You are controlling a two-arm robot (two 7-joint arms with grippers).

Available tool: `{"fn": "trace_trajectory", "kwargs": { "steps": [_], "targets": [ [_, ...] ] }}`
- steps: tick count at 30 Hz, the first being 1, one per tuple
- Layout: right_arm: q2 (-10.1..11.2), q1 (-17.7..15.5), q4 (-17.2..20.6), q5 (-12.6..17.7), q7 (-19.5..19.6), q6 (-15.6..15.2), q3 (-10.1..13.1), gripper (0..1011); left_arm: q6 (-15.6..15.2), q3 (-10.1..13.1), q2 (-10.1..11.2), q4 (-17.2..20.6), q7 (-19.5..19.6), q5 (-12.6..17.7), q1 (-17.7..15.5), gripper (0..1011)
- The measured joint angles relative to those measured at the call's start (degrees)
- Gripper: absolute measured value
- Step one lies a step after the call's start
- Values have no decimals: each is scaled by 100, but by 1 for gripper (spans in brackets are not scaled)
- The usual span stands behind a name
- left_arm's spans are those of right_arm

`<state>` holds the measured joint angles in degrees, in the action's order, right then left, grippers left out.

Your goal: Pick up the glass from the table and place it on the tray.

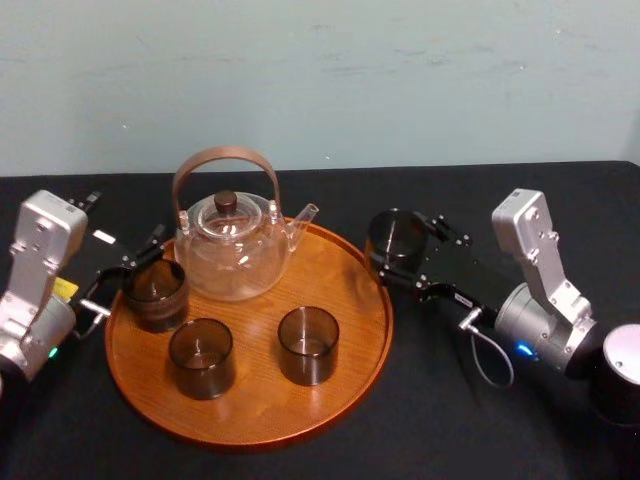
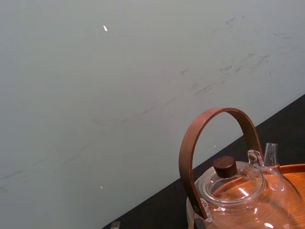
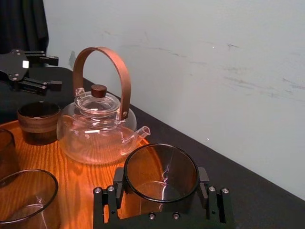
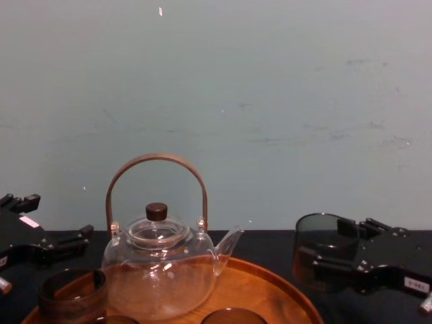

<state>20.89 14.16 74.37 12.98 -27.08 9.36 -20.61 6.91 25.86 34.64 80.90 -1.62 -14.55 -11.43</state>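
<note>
Right pincer (image 1: pixel 408 250): clamped on smoky round glass cup (image 3: pixel 161 171), just beside round orange-brown wooden tray (image 1: pixel 345 262).
Left pincer (image 1: pixel 133 258): apart, at tray's left rim.

The tray (image 1: pixel 340 285) is set on the counter (image 1: pixel 430 430), with the wall (image 1: pixel 400 80) behind it. The teapot (image 1: pixel 232 250) is placed at the back of the tray, spout turned to the right. The left glass (image 1: pixel 155 293) is set on the tray just left of the teapot and slightly in front of it. The near-left glass (image 1: pixel 201 357) and the near-right glass (image 1: pixel 308 345) are stood side by side at the front. The held glass (image 1: pixel 395 235) is clasped in the right pincer (image 1: pixel 402 250), just right of the tray's rim. The left pincer (image 1: pixel 135 262) is held spread at the tray's left edge, by the left glass.
</note>
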Motion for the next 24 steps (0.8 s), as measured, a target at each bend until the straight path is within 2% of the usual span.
{"fn": "trace_trajectory", "kwargs": {
  "steps": [9,24],
  "targets": [
    [1,74,-50,-34,34,-20,8,912,0,0,0,0,0,0,0,1001],
    [-128,315,-328,-87,-49,18,-115,912,0,0,0,0,0,0,0,1002]
  ]
}}
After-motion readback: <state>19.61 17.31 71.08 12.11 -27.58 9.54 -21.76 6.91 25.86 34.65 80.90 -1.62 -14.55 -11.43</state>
